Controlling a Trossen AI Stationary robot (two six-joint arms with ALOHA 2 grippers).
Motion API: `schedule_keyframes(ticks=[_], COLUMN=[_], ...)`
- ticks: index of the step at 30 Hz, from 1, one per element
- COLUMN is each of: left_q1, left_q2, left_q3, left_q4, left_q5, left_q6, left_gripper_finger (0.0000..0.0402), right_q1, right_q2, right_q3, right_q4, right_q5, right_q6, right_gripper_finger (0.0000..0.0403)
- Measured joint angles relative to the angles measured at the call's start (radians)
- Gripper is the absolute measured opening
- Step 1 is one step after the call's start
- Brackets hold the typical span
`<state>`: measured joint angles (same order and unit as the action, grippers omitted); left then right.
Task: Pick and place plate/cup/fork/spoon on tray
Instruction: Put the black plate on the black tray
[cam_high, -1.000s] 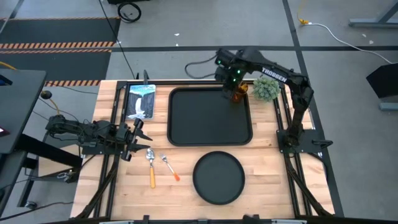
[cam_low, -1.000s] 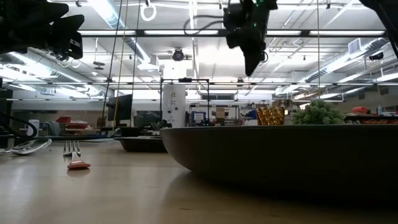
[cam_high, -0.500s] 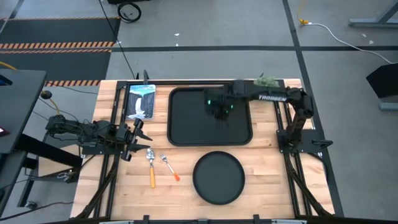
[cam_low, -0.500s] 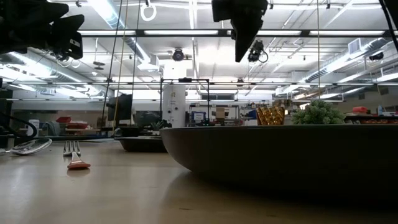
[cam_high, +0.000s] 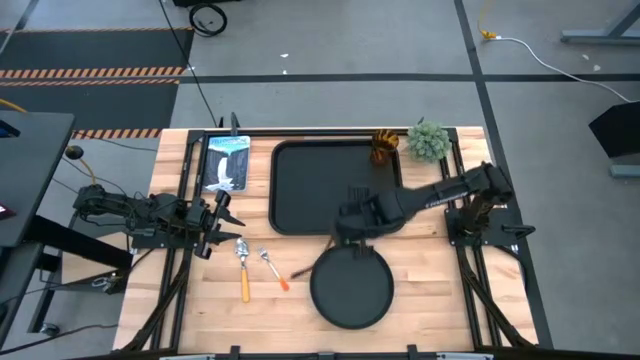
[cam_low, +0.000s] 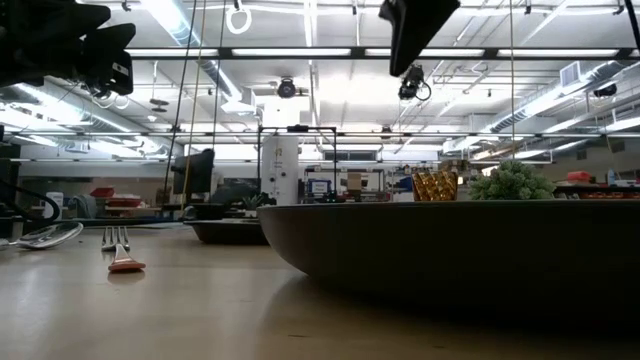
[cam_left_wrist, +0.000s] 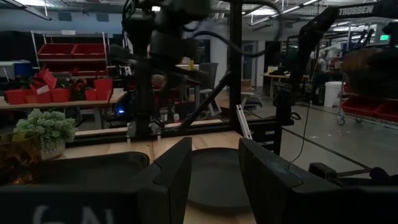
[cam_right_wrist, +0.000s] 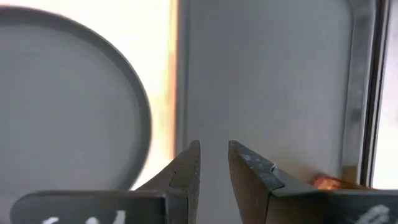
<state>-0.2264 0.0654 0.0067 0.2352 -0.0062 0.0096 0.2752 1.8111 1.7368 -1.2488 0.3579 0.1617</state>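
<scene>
The black tray (cam_high: 338, 190) lies mid-table. The round black plate (cam_high: 350, 287) lies flat on the wood just near of it. The amber cup (cam_high: 385, 146) stands in the tray's far right corner, next to the green plant ball (cam_high: 428, 140). The spoon (cam_high: 243, 268) and the fork (cam_high: 272, 268) lie left of the plate. My right gripper (cam_high: 350, 222) hangs over the tray's near edge, open by a narrow gap (cam_right_wrist: 214, 163) and empty, above the strip between the plate (cam_right_wrist: 62, 106) and the tray (cam_right_wrist: 267, 81). My left gripper (cam_high: 225, 215) waits open at the left (cam_left_wrist: 214, 174).
A blue-white card (cam_high: 226, 163) lies left of the tray. Dark frame rails run along the table's left (cam_high: 185, 190) and right (cam_high: 460, 190) sides. Bare wood shows right of the plate (cam_high: 440, 290).
My right gripper has left the cup at the tray's far right corner. It has swept over the tray toward the table's near edge and now hangs by the plate's far rim. The cup stands where it was.
</scene>
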Motion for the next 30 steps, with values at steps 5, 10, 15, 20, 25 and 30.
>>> schedule_keyframes(ticks=[5,10,15,20,25,30], left_q1=[0.000,-0.001,-0.002,-0.001,-0.001,-0.001], left_q2=[0.000,0.000,0.000,0.000,0.000,0.000], left_q3=[0.000,0.000,0.000,0.000,0.000,0.000], left_q4=[0.000,0.010,0.046,0.058,0.058,0.059], left_q5=[0.000,0.000,0.001,0.000,-0.002,-0.013], left_q6=[0.000,-0.091,-0.199,-0.250,-0.224,-0.176], left_gripper_finger=[0.0142,0.0142,0.0142,0.0142,0.0142,0.0142], right_q1=[0.104,0.186,0.254,0.318,0.381,0.453], right_q2=[0.000,0.001,0.001,0.001,0.003,0.002], right_q3=[-0.048,-0.105,-0.167,-0.239,-0.285,-0.326], right_q4=[0.112,0.202,0.325,0.428,0.436,0.430], right_q5=[0.061,0.143,0.157,0.198,0.271,0.330], right_q6=[0.012,-0.002,-0.008,-0.030,-0.032,-0.025], right_gripper_finger=[0.0089,0.0089,0.0089,0.0089,0.0089,0.0089])
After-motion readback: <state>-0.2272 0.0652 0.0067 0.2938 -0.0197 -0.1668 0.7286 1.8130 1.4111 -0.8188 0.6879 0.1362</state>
